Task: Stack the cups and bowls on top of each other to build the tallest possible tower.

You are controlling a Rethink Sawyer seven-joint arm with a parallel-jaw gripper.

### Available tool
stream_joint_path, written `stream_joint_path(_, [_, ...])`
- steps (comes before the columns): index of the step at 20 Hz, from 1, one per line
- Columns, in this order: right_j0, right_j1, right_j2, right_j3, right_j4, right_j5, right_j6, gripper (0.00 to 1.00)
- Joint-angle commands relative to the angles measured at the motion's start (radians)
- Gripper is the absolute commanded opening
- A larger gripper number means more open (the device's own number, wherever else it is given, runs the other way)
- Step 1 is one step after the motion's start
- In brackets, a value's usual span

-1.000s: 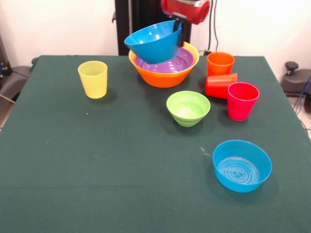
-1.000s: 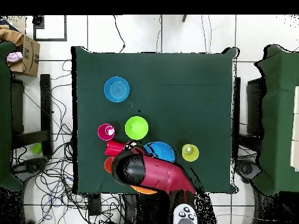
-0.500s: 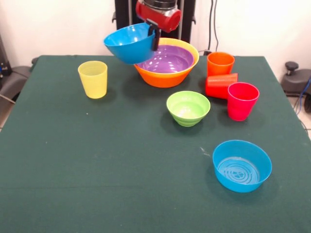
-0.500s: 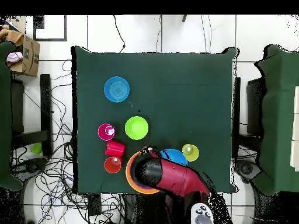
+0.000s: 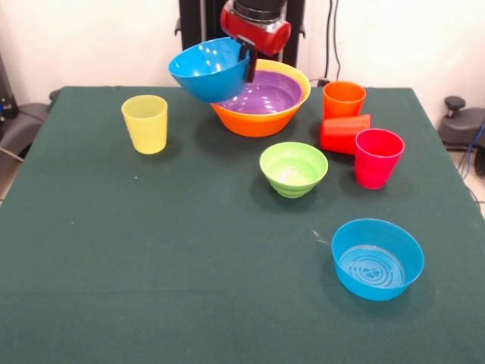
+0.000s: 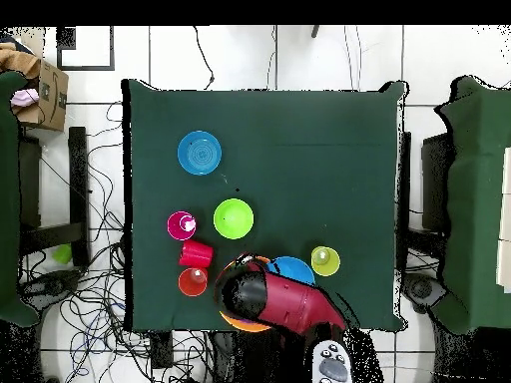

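Dark green bench (image 5: 151, 265), pale wall behind. From the front, the pincer (image 5: 248, 64) is clamped on the rim of a blue bowl (image 5: 208, 70), held tilted in the air, overlapping the big orange bowl (image 5: 261, 117) with the purple bowl (image 5: 265, 92) nested inside. Yellow cup (image 5: 145, 123) stands apart. From overhead, the arm (image 6: 274, 299) covers the orange bowl; second blue bowl (image 6: 200, 153) sits well away, green bowl (image 6: 233, 218) between.

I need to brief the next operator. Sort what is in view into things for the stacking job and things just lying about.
For the job: held blue bowl in the gripper; purple bowl nested in the large orange bowl; green bowl; second blue bowl; yellow cup; orange cup; tipped red cup; pink cup.

Lying about: cardboard box; floor cables.
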Motion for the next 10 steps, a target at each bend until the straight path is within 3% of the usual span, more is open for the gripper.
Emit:
stream_joint_path(1, [0.074, 0.038, 0.053, 0.041, 0.028, -0.094, 0.192, 0.0])
stream_joint_path(10, [0.156, 0.061, 0.01, 0.022, 0.074, -0.078, 0.228, 0.0])
